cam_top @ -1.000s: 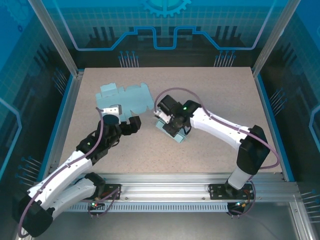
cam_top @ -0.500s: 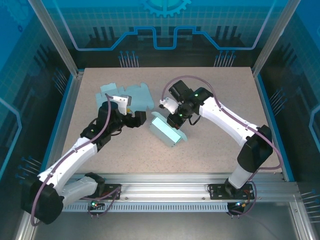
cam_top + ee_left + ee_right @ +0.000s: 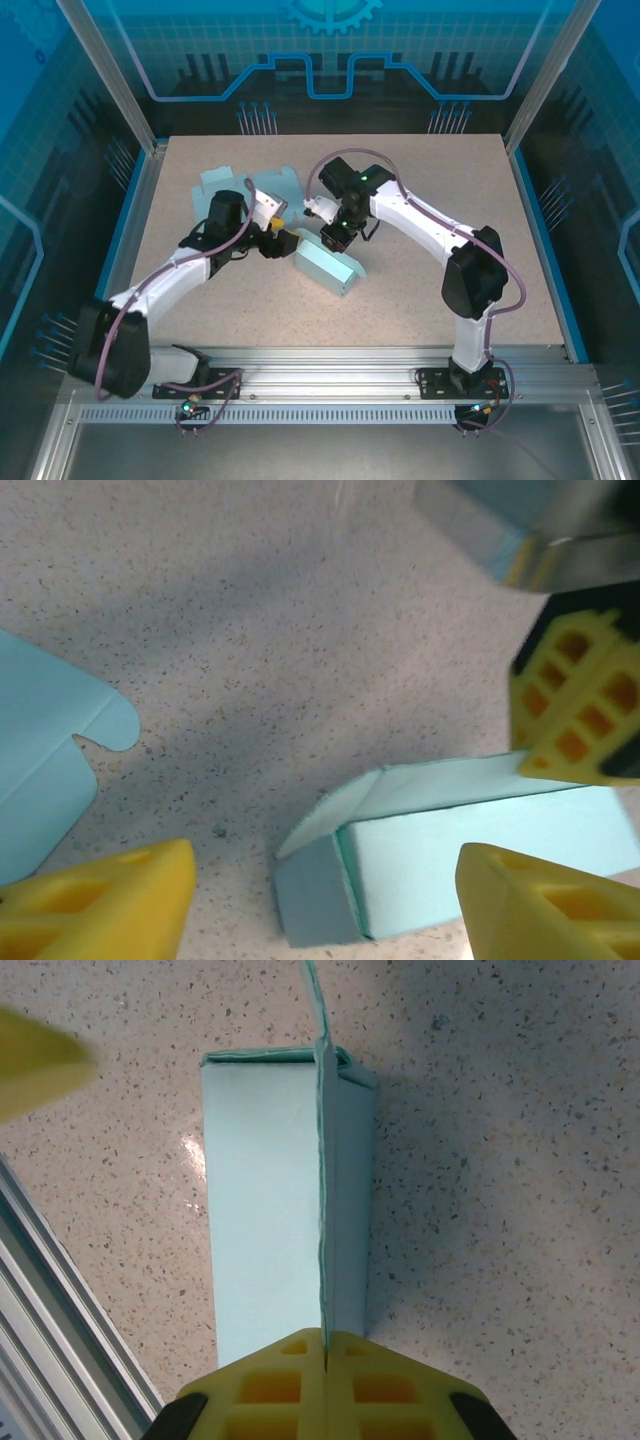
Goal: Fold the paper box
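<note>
**Right arm pinches the box flap – left jaws stand wide at its end**

The paper box [image 3: 327,266] lies slantwise near the middle of the table [image 3: 450,180], a long pale-blue sleeve with its near-right end pointing toward the rail [image 3: 350,365]. From the right wrist, a thin flap edge stands upright along the top of the box [image 3: 265,1210], and the right gripper [image 3: 325,1348] is clenched on that edge, its yellow pads pressed together with the paper between them. From above, this gripper [image 3: 336,232] sits over the far long side of the box.

The left gripper [image 3: 283,238] comes in just beside the box's left end. Its own camera shows the left gripper [image 3: 325,860] spread wide – one yellow finger on each side of the end, neither touching the card. The end flap there stands half lifted, its crease sharp and the corner open.

A flat paper blank [image 3: 222,186] lies behind the left arm, well apart from the box; its rounded tab edge [image 3: 105,720] shows from the left wrist.

A wide stretch of speckled tabletop lies to the right of the box and toward the near rail.
</note>
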